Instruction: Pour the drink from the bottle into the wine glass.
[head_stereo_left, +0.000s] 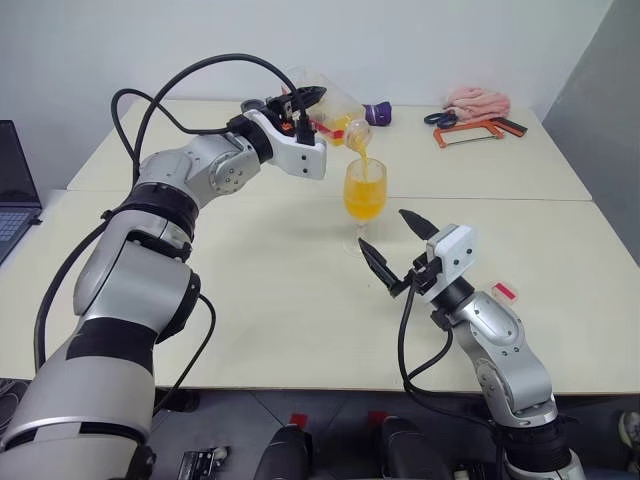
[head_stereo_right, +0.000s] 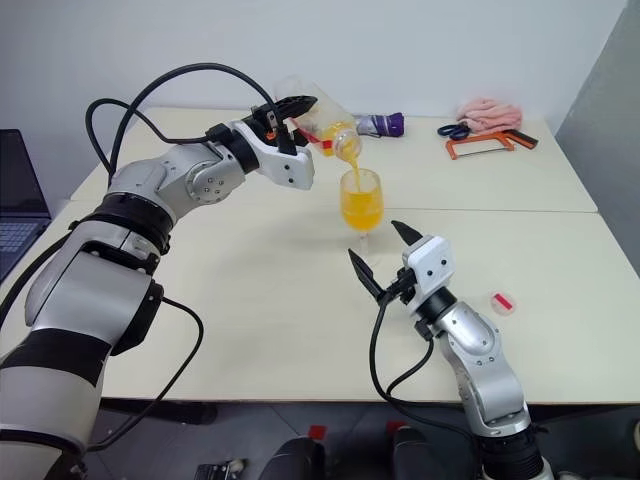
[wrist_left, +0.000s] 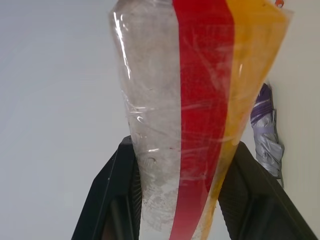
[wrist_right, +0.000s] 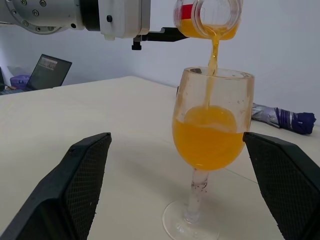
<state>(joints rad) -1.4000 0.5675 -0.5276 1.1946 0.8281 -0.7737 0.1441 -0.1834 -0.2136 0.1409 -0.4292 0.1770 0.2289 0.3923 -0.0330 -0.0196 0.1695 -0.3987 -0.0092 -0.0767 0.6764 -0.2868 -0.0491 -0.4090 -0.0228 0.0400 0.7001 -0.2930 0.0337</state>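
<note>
Drink (wrist_right: 207, 137) streams from tipped bottle (head_stereo_right: 325, 126) into wine glass (head_stereo_left: 364, 205) mid-table, bowl over half full. My left claw (head_stereo_left: 300, 100) clamps the bottle above the rim. My right claw (head_stereo_left: 396, 247) spread wide, near the stem, not touching.

Both eye views look down from the head over the table (head_stereo_left: 300, 300); each wrist view looks closely along its own fingers; the right wrist view and the eye views share the wine glass (wrist_right: 212, 145).
</note>
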